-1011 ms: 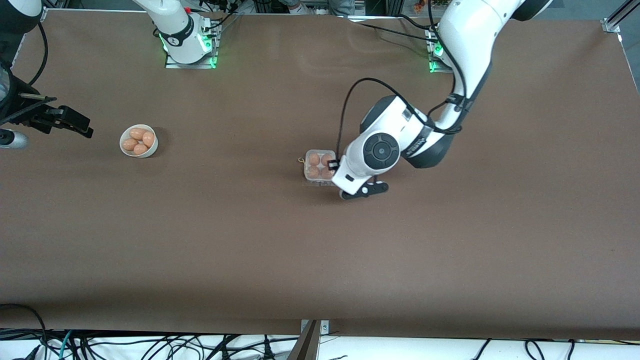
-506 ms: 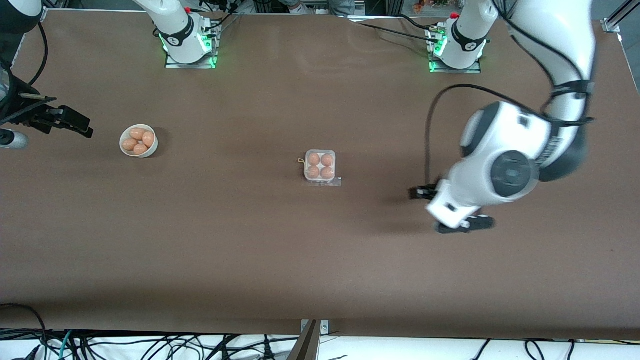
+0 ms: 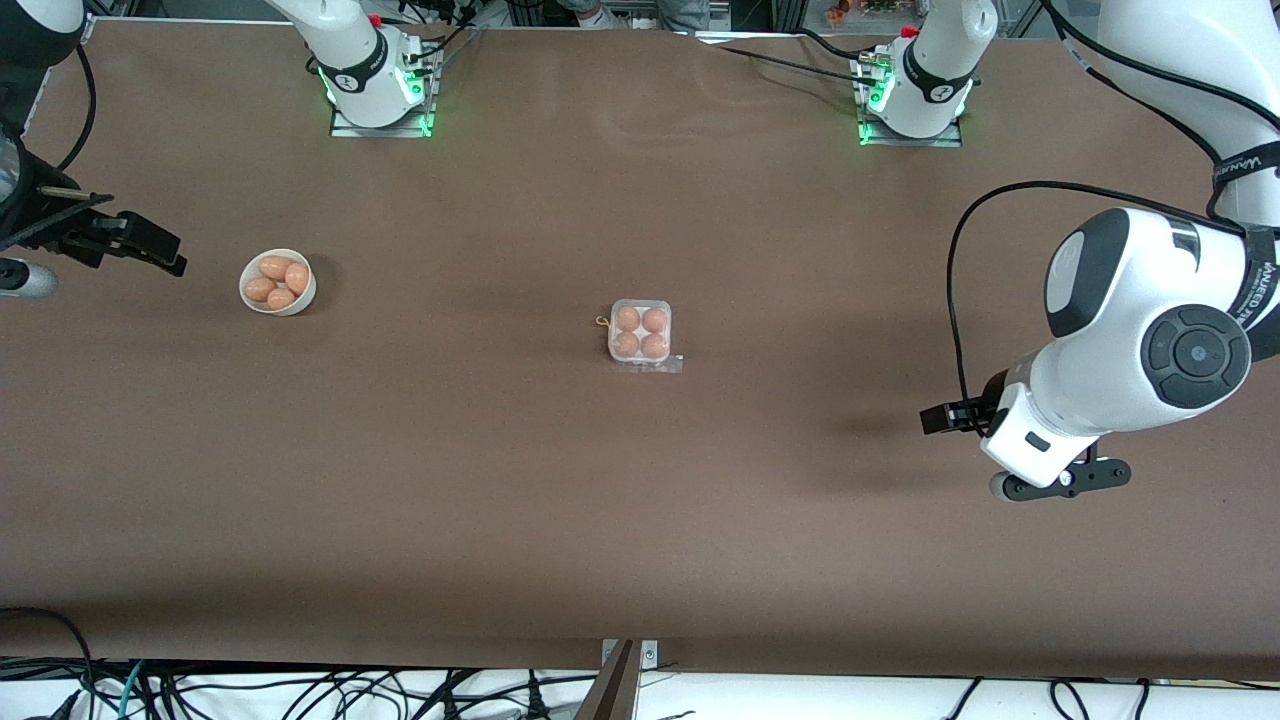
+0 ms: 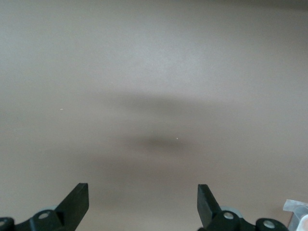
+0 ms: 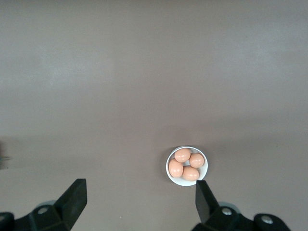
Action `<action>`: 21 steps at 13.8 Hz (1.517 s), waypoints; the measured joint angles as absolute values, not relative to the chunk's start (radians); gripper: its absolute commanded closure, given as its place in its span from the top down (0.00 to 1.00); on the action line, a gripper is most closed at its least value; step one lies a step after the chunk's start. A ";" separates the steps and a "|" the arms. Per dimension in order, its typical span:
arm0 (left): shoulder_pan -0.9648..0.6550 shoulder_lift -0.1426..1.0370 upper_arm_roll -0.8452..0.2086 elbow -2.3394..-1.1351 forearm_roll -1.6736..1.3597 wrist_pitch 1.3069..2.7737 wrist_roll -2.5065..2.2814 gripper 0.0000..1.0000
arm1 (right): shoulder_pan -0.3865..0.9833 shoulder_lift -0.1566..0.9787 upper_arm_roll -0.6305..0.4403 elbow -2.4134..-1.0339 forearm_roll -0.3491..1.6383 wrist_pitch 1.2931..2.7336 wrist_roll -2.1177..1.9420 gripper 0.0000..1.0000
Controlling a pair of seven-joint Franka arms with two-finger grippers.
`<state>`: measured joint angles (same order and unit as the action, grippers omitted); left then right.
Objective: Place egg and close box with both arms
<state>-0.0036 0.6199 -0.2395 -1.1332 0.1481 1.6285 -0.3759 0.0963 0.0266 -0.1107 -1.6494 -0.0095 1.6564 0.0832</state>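
Note:
The clear box (image 3: 640, 335) sits mid-table with an orange-brown egg (image 3: 627, 318) in each of its four cells; its see-through lid looks to lie down over them. My left gripper (image 3: 1030, 450) hangs over bare table toward the left arm's end, well away from the box. In the left wrist view it (image 4: 143, 202) is open and empty over bare table. My right gripper (image 3: 150, 250) waits beside the white bowl, toward the right arm's end. In the right wrist view it (image 5: 139, 199) is open and empty, with the bowl below.
A round white bowl (image 3: 247, 297) holds several more eggs (image 3: 275, 267); it also shows in the right wrist view (image 5: 170, 172). A small yellowish loop (image 3: 602, 321) lies against the box. A whitish corner (image 4: 296, 209) shows at the edge of the left wrist view.
My left arm has swung away from the box toward its own end of the table, its gripper empty. The box now shows whole with four eggs. The right arm has not moved.

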 measured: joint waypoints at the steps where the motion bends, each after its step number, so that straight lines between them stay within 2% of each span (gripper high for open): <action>1: -0.004 0.619 -0.214 -1.133 0.149 1.629 -0.324 1.00 | 0.096 0.027 -0.111 -1.649 -0.010 1.656 0.083 1.00; 4: -0.015 0.580 -0.101 -1.149 0.131 1.632 -0.132 1.00 | 0.096 0.027 -0.111 -1.649 -0.010 1.656 0.083 1.00; 7: -0.026 0.446 -0.027 -1.254 0.066 1.673 -0.079 1.00 | 0.096 0.027 -0.111 -1.649 -0.010 1.656 0.083 1.00; 11: -0.043 0.249 -0.014 -1.452 0.053 1.696 -0.077 1.00 | 0.096 0.027 -0.110 -1.649 -0.010 1.656 0.083 1.00; 14: -0.044 0.152 -0.012 -1.549 0.051 1.707 -0.077 1.00 | 0.096 0.027 -0.110 -1.649 -0.010 1.656 0.083 1.00; 21: -0.044 0.080 -0.006 -1.654 0.050 1.732 -0.077 1.00 | 0.096 0.027 -0.110 -1.649 -0.010 1.656 0.083 1.00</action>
<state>-0.0438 0.0802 -0.0065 -1.6544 0.0495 1.7321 -0.0771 0.0959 0.0269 -0.1104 -1.6488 -0.0095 1.6562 0.0832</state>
